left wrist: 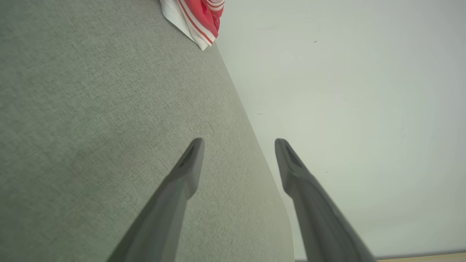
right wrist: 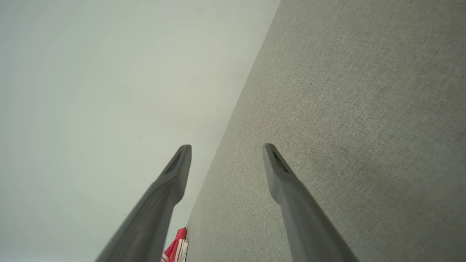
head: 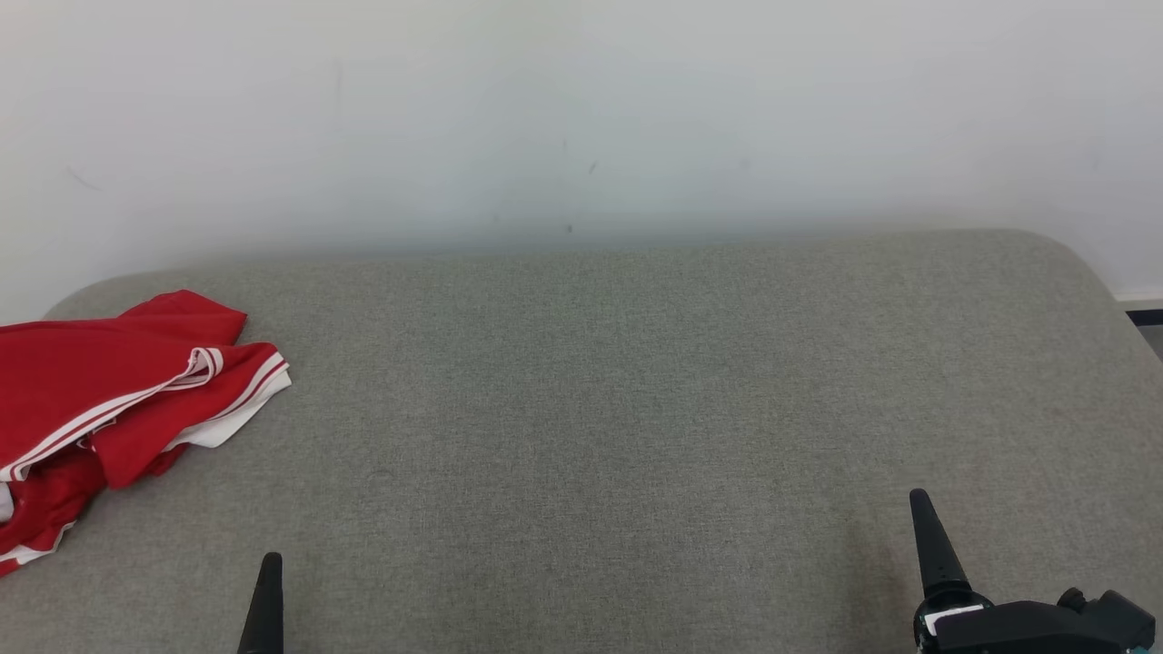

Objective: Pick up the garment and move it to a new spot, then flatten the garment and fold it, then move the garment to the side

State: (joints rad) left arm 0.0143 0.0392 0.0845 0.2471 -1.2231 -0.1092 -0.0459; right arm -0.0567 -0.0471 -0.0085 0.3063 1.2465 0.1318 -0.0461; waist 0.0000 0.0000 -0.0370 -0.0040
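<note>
A red garment (head: 109,391) with white stripes lies crumpled at the far left of the grey fabric surface (head: 636,409), running off the head view's left edge. Its striped hem (left wrist: 198,22) shows at the top of the left wrist view, and a small corner of the garment (right wrist: 176,249) at the bottom of the right wrist view. My left gripper (left wrist: 239,142) is open and holds nothing, well short of the garment. My right gripper (right wrist: 226,147) is open too, far to the right. One dark finger of each, the left finger (head: 268,595) and the right finger (head: 931,545), rises from the head view's bottom edge.
A white wall (head: 581,118) stands right behind the surface. The surface's rounded back right corner (head: 1081,263) drops off toward a dark baseboard (head: 1145,316). Bare grey fabric stretches between the garment and my right gripper.
</note>
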